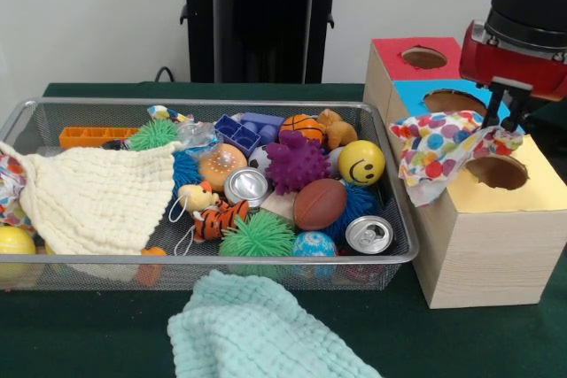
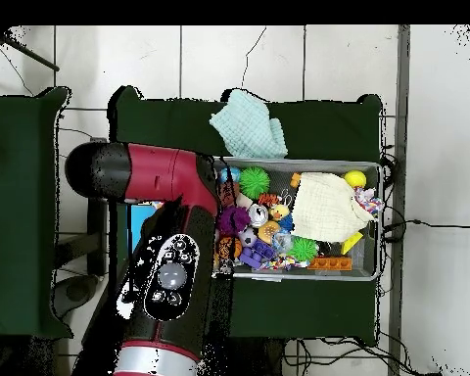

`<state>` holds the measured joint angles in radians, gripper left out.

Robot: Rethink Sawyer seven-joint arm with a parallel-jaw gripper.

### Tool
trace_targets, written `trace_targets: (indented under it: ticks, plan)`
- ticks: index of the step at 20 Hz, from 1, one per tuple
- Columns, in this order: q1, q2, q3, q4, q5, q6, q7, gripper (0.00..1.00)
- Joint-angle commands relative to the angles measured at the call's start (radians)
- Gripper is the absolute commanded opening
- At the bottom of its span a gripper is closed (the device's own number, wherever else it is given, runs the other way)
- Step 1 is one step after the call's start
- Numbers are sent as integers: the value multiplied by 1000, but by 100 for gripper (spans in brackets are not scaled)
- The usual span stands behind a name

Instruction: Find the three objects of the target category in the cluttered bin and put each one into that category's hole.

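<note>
Polka-dot cloth (image 1: 443, 150) hangs pinched in my end effector (image 1: 507, 121), draped beside the yellow hole (image 1: 496, 171) of the sorting box (image 1: 483, 245), positioned, I judge, for dropping in; more cloths remain at the wire bin (image 1: 390, 258).

Polka-dot cloth (image 1: 440, 153) hangs crumpled over the yellow box's hole (image 1: 496, 171), draping off the box's edge toward the wire bin (image 1: 403, 219).
</note>
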<state>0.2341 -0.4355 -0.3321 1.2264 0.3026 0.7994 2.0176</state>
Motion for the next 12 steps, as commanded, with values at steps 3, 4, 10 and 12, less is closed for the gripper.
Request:
trace_targets:
  ticks: [3, 4, 10, 12]
  plan:
    - [-3, 35, 65, 127, 28, -28, 236, 0]
    - [-7, 36, 63, 118, 28, -14, 235, 0]
    - [-31, 49, 46, 48, 28, 71, 239, 0]
    - [-27, 67, 42, 1, 32, 110, 258, 0]
